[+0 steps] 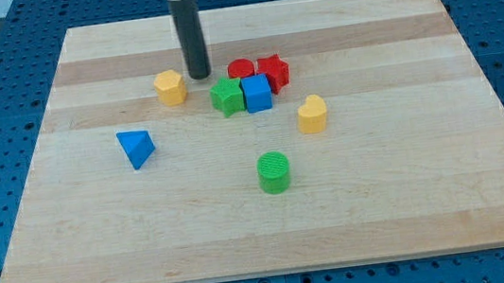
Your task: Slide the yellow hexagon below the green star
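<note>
The yellow hexagon [170, 86] lies on the wooden board [410, 190] left of centre, toward the view's top. The green star [226, 97] lies to its right and slightly lower, touching the blue cube [257, 93]. My tip [199, 74] is the lower end of a dark rod that comes down from the view's top. It stands just right of the yellow hexagon and just above-left of the green star, close to both.
A red cylinder [241, 68] and a red star [273, 70] sit behind the blue cube. A yellow heart-shaped block [312, 114] lies to the right, a green cylinder [274, 171] below the centre, a blue triangle [136, 147] at the left.
</note>
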Action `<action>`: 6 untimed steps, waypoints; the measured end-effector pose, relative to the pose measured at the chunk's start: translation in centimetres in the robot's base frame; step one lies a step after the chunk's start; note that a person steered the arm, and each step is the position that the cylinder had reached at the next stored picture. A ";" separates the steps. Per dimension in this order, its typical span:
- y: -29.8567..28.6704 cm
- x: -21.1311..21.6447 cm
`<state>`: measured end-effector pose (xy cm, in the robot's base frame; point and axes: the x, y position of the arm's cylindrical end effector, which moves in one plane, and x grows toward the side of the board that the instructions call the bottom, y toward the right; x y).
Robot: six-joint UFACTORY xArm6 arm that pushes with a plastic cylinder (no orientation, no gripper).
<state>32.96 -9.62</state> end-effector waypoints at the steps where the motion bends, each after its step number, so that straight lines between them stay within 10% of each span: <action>1: -3.4 -0.1; 6: -7.3 7.0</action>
<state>39.95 -16.95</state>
